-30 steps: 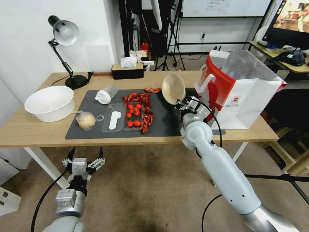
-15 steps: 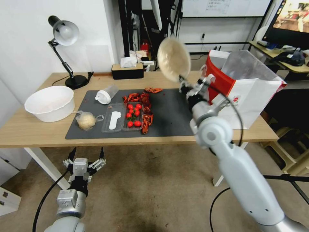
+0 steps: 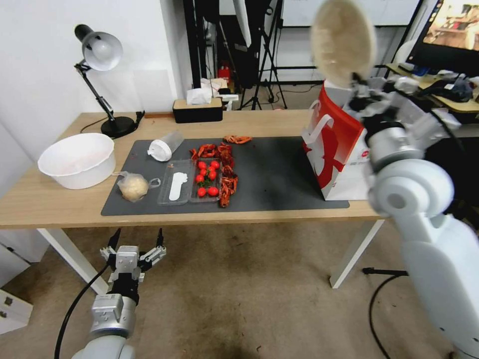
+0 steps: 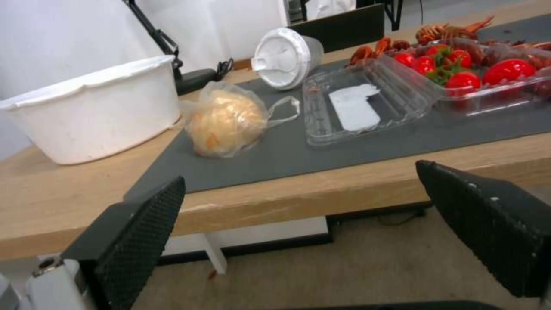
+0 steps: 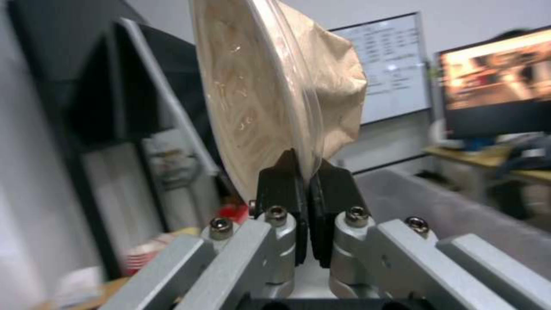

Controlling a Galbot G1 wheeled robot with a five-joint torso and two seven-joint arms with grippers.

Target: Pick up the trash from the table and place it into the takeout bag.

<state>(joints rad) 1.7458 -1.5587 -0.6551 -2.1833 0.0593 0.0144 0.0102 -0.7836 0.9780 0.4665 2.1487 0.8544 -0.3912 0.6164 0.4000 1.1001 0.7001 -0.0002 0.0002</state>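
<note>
**Beige bowl held high over the takeout bag**

From the head view, your right gripper holds the beige round bowl up on edge, above the open mouth of the takeout bag. The bag is boxy white paper with red side panels and white strap handles, and it stands at the right end of the table, partly on the dark grey mat. On the mat lie the clear white-lidded plastic cup, tipped on its side, and an open clear clamshell tray with red tomatoes in one half and a white insert in the other, reddish crayfish shells scattered beside it. The clear bag with a pale lump sits at the mat's left edge, next to a large white bowl on bare wood. Your left gripper is held in front of the table edge, fingers spread apart.

The left wrist view shows you the textured black pads wide apart, and closer detail: the crinkled plastic bag and the cup's lid.

The right wrist view gives you what the head view cannot: the two black fingertips pressed together on the bowl's thin rim, its inner face glossy with faint smears.
</note>
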